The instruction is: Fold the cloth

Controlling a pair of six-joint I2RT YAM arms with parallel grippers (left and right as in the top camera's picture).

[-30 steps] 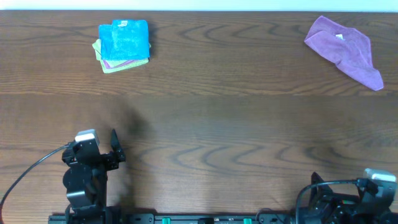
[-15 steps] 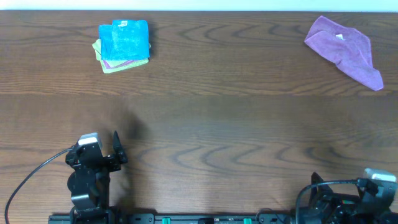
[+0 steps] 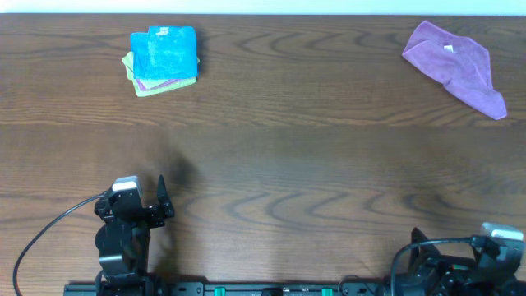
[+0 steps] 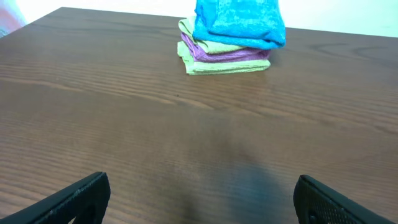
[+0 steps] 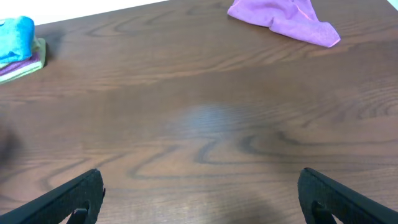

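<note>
The cloth (image 3: 164, 52) lies folded square on top of a stack, well ahead of the left gripper (image 4: 199, 202) and slightly to its right, over a folded purple cloth (image 4: 224, 53) and a lime-green cloth (image 4: 221, 67). In the last second the left arm has shifted a little along the near bench (image 3: 288, 156) edge, jaws wide apart and empty, while the cloth has not moved. The fold appears finished and the arm retiring. The right gripper (image 5: 199, 196) is parked, also spread and empty. A loose purple cloth (image 3: 456, 62) lies far ahead of it. Nothing lies between either gripper and the stack.
</note>
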